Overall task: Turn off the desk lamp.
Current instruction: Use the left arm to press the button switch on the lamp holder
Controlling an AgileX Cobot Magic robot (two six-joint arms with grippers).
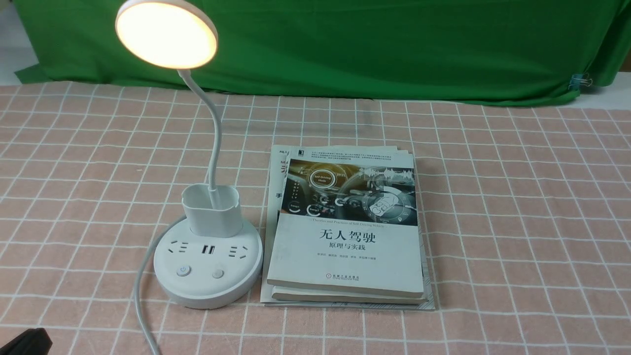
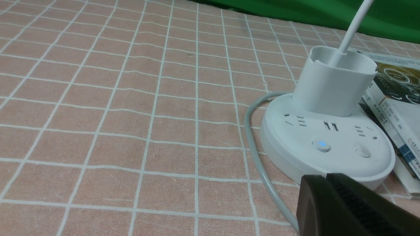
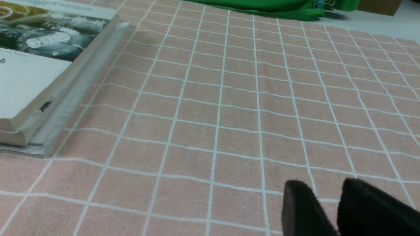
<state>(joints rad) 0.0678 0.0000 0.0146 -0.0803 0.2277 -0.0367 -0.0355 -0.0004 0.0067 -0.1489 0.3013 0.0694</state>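
The desk lamp (image 1: 207,266) glows, books (image 1: 345,256) at its three o'clock. Left gripper (image 2: 326,178), fingers pressed together, sits at seven o'clock; right gripper (image 3: 329,191) fingers slightly parted.

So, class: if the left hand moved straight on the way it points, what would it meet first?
Probably the desk lamp: the left hand points at the nearest rim of its round base, by the two buttons. Depth is unclear, so it might pass just above.
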